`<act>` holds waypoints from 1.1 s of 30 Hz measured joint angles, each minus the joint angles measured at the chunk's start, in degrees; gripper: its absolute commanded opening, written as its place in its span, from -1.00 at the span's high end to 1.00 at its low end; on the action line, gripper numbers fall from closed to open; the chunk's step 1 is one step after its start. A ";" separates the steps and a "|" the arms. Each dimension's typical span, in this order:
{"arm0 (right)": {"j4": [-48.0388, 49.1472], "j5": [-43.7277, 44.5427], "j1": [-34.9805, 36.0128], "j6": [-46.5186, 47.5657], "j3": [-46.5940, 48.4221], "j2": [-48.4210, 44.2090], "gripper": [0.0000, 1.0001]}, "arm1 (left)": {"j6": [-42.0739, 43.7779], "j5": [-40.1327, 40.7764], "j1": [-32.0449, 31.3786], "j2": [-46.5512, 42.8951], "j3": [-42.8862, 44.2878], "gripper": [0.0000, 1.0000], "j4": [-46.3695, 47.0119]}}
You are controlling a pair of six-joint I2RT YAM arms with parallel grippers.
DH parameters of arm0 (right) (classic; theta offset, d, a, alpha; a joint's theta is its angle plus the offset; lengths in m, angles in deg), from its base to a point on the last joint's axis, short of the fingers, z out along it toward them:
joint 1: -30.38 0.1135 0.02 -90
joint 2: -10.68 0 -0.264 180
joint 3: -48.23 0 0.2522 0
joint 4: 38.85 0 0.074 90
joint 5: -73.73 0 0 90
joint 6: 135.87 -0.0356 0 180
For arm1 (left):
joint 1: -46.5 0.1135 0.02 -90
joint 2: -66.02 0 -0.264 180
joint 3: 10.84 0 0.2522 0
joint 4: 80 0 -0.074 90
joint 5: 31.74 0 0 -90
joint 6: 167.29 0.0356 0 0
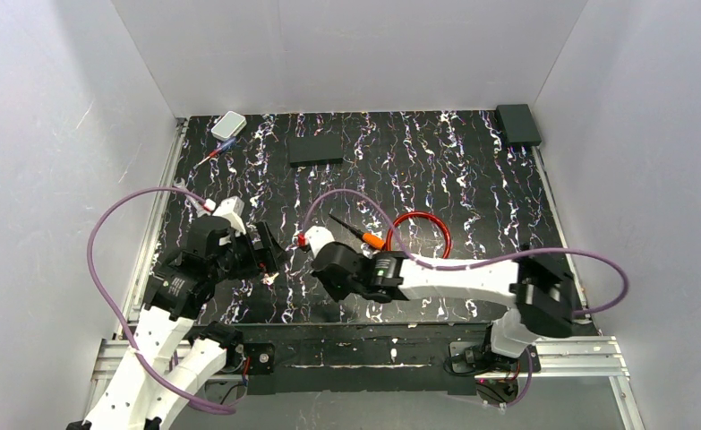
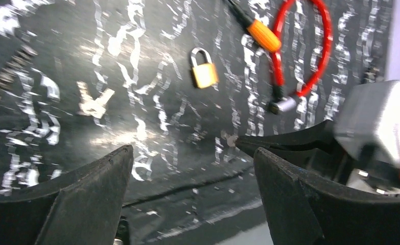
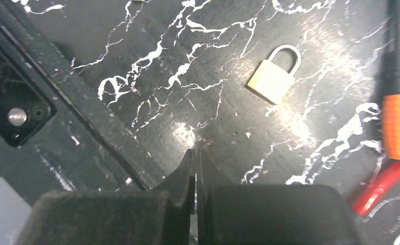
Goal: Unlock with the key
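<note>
A screwdriver lies flat on the black mat, with an orange body [image 1: 374, 240] and a thin black rod pointing far-left. It also shows in the left wrist view [image 2: 263, 34] and the right wrist view [image 3: 399, 126]. A small brass padlock [image 3: 273, 77] lies flat and alone on the mat, also in the left wrist view [image 2: 204, 74]; the right arm hides it from above. My right gripper [image 3: 196, 148] is shut and empty, tips low over the mat, near-left of the padlock. My left gripper [image 2: 192, 150] is open and empty, just left of the right gripper [image 1: 318, 269].
A red cable loop [image 1: 423, 235] lies beside the screwdriver. A small silver piece [image 2: 94, 102] lies left of the padlock. At the back are a white box [image 1: 228, 124], a pen [image 1: 214, 154], a black slab [image 1: 316, 150] and a black box [image 1: 517, 124].
</note>
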 measured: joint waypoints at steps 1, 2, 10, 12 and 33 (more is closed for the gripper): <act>0.07 0.09 0.00 0.96 -0.59 -1.75 0.97 | -1.25 -1.62 0.00 0.11 0.00 -0.72 -0.04; 0.28 0.09 0.00 2.16 -1.38 -4.02 0.97 | -2.95 -3.72 0.00 0.28 0.00 -0.71 0.04; 4.59 1.22 0.00 4.04 -8.26 -20.15 0.97 | -22.34 -17.55 0.00 -2.36 -8.81 -0.62 10.73; 5.79 2.47 0.00 2.54 -8.94 -22.99 0.97 | -29.53 -19.82 0.00 -3.78 -13.51 -0.61 15.74; 18.27 8.90 0.00 -1.97 -9.22 -20.17 0.97 | -73.26 -20.28 -3.80 -4.66 -29.40 -0.28 44.17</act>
